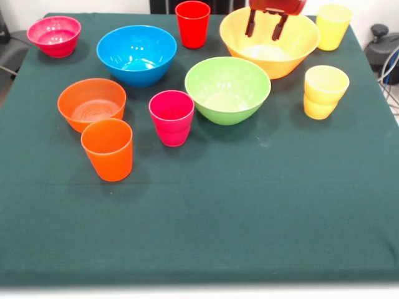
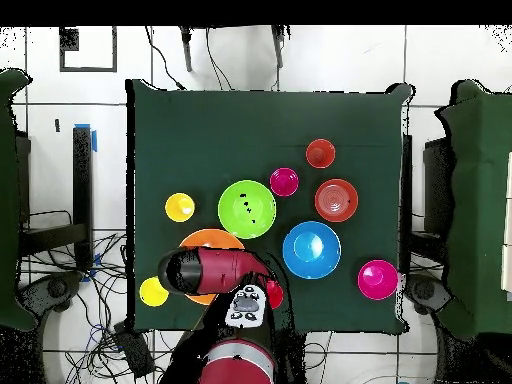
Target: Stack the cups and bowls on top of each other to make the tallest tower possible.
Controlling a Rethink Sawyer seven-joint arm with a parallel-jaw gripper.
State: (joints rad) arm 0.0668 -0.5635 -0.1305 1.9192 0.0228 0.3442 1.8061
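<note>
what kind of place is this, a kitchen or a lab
Most likely a robotics lab: a table draped in green cloth, a red robot arm at its edge, and loose cables on the tiled floor.

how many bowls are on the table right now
5, all apart on the green cloth in the front view: magenta-pink bowl far left, blue bowl beside it, orange bowl nearer, green bowl centre, yellow bowl under the hand. None looks hidden.

A dark green tablecloth (image 1: 249, 212) (cables (image 2: 100, 300) trail on the floor beside it).
</note>
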